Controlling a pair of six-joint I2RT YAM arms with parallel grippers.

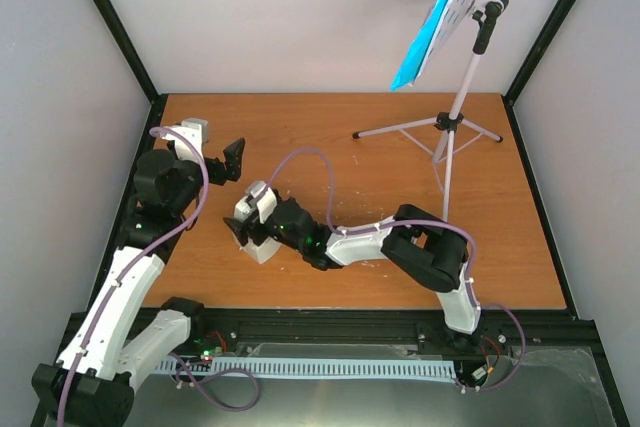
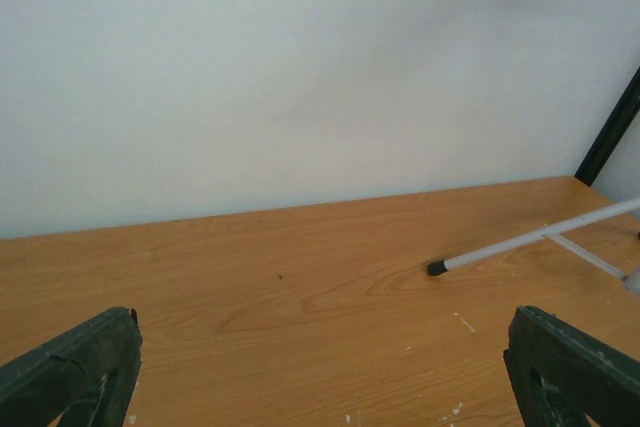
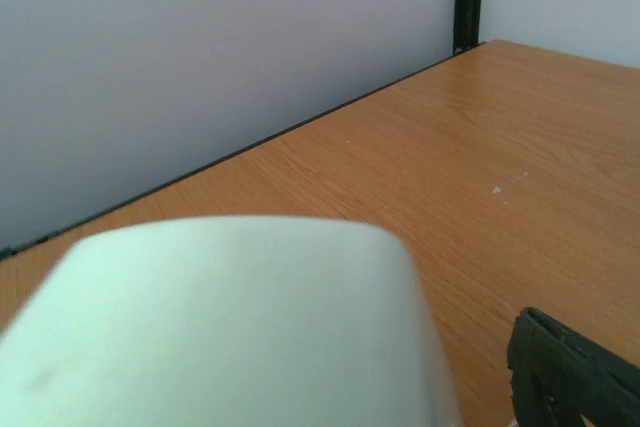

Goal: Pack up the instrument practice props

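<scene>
The white music stand [image 1: 458, 107] stands on thin tripod legs at the back right. Its perforated desk holds bright blue and white sheet-music pages [image 1: 437, 27], tilted up high. One leg with a black tip [image 2: 437, 267] shows in the left wrist view. The small white metronome [image 1: 264, 246] sits on the table left of centre. It fills the lower left of the right wrist view [image 3: 230, 327] as a blur. My right gripper [image 1: 248, 232] is open around it, with one finger [image 3: 570, 372] a little apart from its side. My left gripper [image 1: 232, 159] is open and empty, well above the table at the left.
The wooden table [image 1: 330, 132] is enclosed by white walls with black corner posts [image 1: 120, 27]. The right arm [image 1: 420, 247] lies stretched across the near middle of the table. A rail [image 1: 330, 332] runs along the near edge.
</scene>
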